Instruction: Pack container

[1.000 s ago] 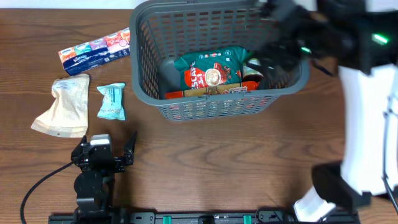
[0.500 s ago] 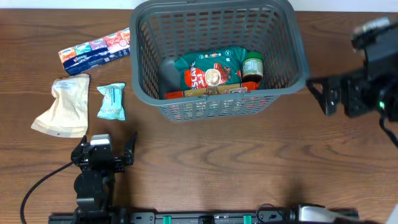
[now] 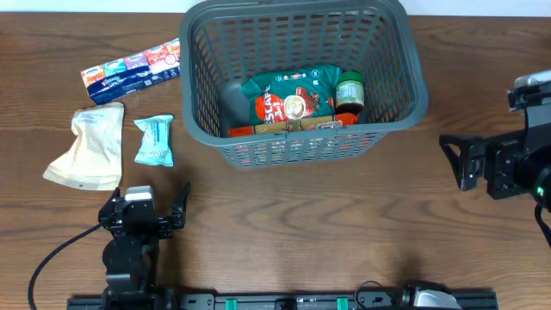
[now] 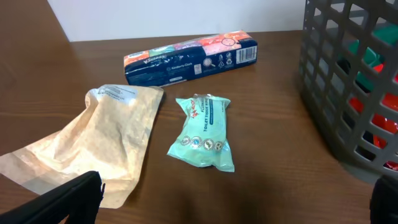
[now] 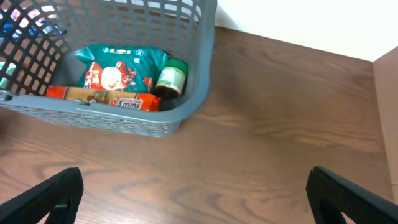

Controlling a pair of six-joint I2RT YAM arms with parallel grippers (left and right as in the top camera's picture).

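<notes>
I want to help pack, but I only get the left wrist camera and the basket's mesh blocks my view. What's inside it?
Observer: The container holds a green snack bag, a red packet along the near wall, and a small jar with a green lid.
Operator: Where's the other arm?
Observer: The right gripper is off to the container's right, apart from it, open and holding nothing.
Operator: Is there room for more?
Observer: It looks so. A bare patch of floor shows left of the green snack bag.
</notes>
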